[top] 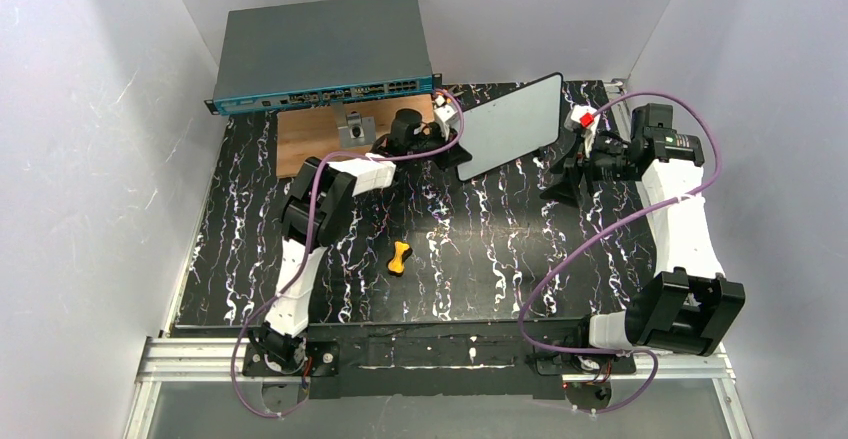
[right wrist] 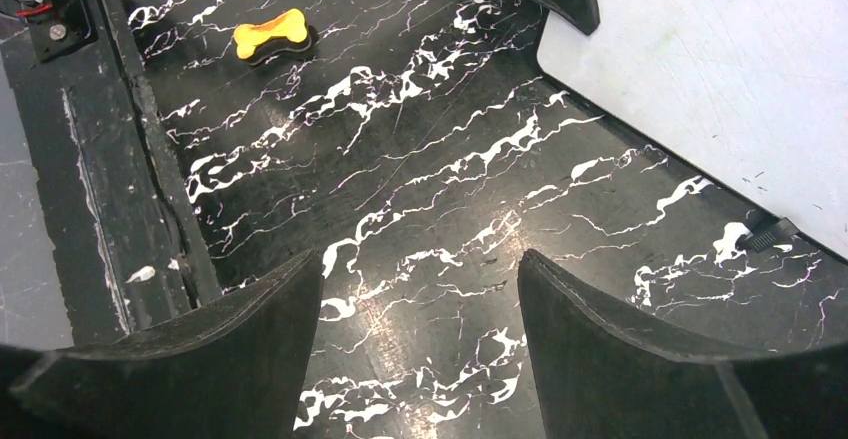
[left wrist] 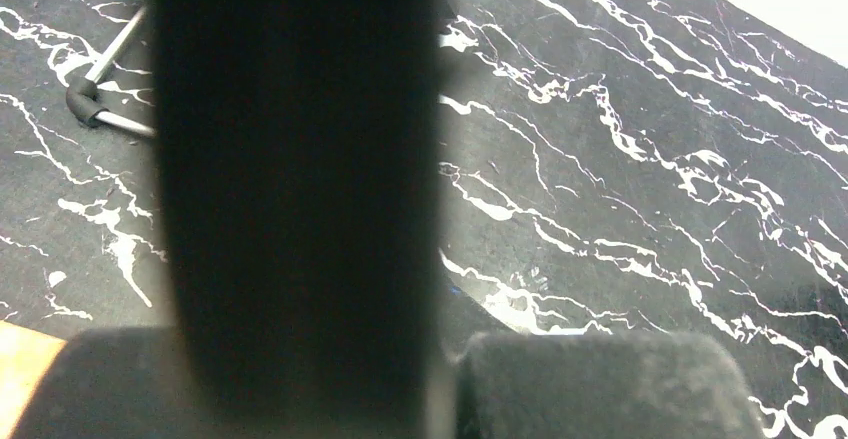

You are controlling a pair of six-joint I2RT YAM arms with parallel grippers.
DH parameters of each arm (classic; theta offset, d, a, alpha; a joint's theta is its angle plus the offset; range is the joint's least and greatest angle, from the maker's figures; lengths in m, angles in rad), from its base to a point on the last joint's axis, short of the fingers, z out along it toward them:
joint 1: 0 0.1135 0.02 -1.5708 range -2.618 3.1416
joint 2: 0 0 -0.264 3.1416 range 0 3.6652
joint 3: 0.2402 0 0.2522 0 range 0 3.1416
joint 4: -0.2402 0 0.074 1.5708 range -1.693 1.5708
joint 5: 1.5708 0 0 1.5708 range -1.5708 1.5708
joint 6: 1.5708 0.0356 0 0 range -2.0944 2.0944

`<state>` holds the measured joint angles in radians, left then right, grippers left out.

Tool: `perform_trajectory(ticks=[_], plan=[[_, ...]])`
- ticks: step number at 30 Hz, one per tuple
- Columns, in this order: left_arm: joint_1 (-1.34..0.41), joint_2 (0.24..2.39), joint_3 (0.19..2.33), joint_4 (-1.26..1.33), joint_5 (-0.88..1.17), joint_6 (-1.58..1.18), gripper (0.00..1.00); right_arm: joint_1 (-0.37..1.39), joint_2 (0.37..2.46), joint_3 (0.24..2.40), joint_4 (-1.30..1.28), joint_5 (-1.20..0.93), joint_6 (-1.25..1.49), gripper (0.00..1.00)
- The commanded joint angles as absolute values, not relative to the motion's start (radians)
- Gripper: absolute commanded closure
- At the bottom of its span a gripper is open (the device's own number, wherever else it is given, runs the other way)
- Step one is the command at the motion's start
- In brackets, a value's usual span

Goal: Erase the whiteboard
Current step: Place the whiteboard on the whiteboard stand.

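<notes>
Glossy white, thin dark rim, rounded corners: the whiteboard (top: 512, 124). It stands at the far middle of the table (top: 480, 249), tilted up off the surface with its face toward the arms. I make out no green writing on it, only faint specks in the right wrist view. A small black-tipped leg (right wrist: 765, 234) shows at its lower edge, probably a prop.

Left gripper (top: 452, 155): at the board's near-left corner. One black finger overlaps that corner in the right wrist view, and a dark band fills the gap between the pads in its own view. I judge it clamped on the board's edge to steady the face for wiping. The left arm rises from its base, bends at the elbow, and reaches far and rightward.

Right gripper (right wrist: 418, 269): spread wide, empty, tilted down over bare table just off the board's right side. Its arm stands tall and folds leftward at the wrist.

Yellow bone-shaped piece (top: 400, 257): likely the eraser, lying mid-table, well apart from both grippers. I judge fetching it comes first.

Beyond: brown wooden board (top: 305, 144); grey network switch (top: 325, 49) at the back.
</notes>
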<state>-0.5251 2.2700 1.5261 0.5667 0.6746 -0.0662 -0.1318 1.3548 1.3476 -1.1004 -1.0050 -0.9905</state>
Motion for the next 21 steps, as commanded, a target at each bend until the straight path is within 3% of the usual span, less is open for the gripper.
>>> perform_trajectory(ticks=[1, 21], plan=[[-0.493, 2.163, 1.572, 0.421, 0.735, 0.018, 1.0, -0.137, 1.325, 1.348, -1.081, -1.046, -0.985, 0.23], [-0.442, 2.164, 1.587, 0.313, 0.735, 0.137, 1.0, -0.158, 1.337, 1.189, -1.023, -1.049, -0.971, 0.26]])
